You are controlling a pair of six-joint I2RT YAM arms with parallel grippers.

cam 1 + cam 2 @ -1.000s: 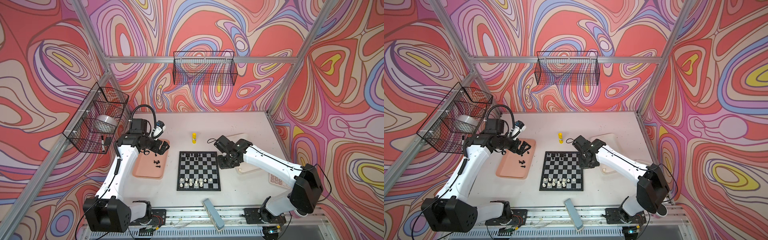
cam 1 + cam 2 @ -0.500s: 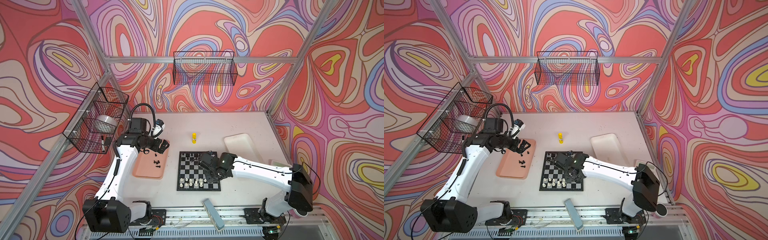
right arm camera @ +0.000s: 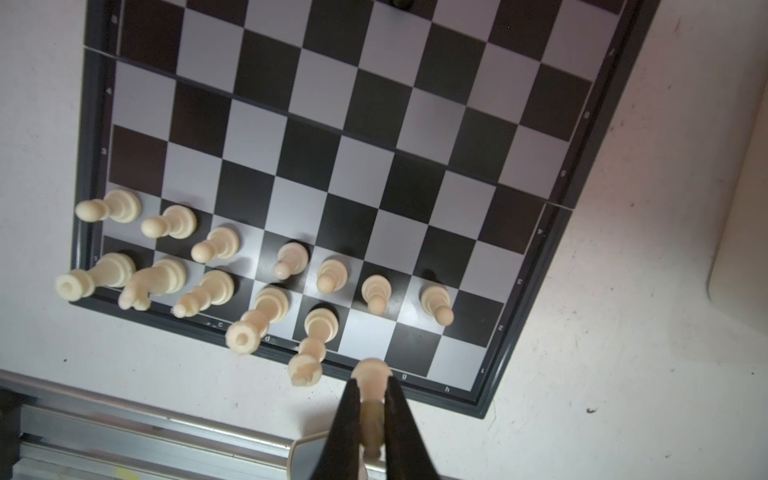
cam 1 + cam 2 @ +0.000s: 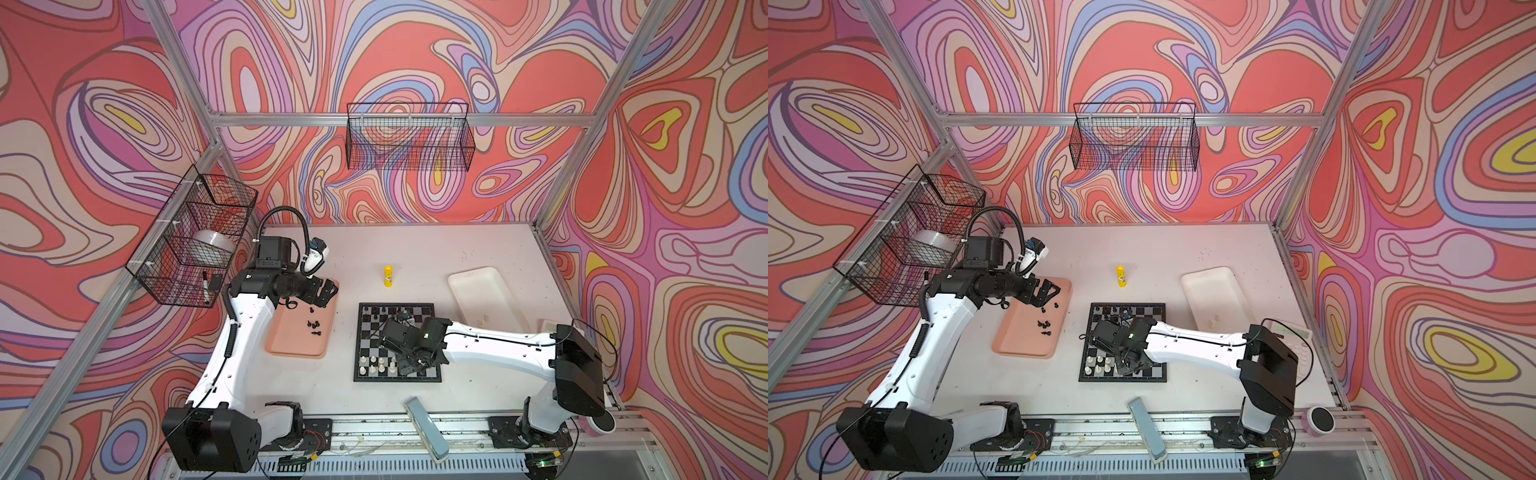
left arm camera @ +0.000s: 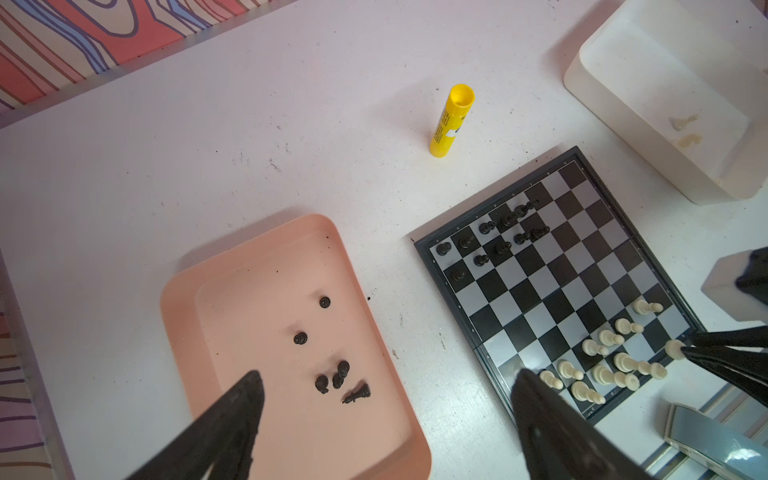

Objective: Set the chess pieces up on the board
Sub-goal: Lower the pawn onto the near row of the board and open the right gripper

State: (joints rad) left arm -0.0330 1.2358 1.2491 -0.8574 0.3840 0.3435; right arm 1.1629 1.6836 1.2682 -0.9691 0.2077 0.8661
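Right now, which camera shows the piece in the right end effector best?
Right wrist view: the cream-white chess piece sits close-up, pinched in the right end effector. Left wrist view shows it small; both top views hide it.

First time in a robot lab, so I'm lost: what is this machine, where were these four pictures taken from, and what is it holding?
It is two white robot arms mounted at the table's front edge, each ending in a two-fingered gripper. Two pictures look down on the whole table from overhead, side by side like a pair of eyes; the two close-ups come from a camera on each arm's wrist. On the table lie a chessboard, a pink tray with a few black chess pieces, a white tray and a yellow glue stick. Cream pieces stand on the board's near rows, black ones on its far rows. The right gripper is shut on a cream chess piece at the board's near edge. The left gripper hangs open over the pink tray, holding nothing.
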